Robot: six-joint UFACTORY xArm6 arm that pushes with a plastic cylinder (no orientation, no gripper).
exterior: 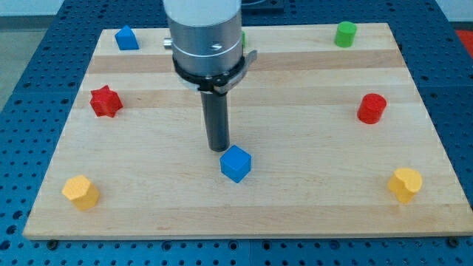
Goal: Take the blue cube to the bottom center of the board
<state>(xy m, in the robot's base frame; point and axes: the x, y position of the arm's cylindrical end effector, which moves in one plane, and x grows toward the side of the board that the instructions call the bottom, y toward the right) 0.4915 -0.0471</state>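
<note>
The blue cube (236,163) lies on the wooden board (244,214), a little below the middle and slightly left of centre. My tip (217,150) is just above and to the left of the cube, at its upper left corner, touching or nearly touching it. The rod hangs from the arm's grey wrist (207,37) at the view's top.
A blue house-shaped block (126,38) at top left, a green cylinder (344,34) at top right, a red star (106,101) at left, a red cylinder (372,108) at right, yellow blocks at bottom left (80,192) and bottom right (405,185). A green block (243,38) shows behind the wrist.
</note>
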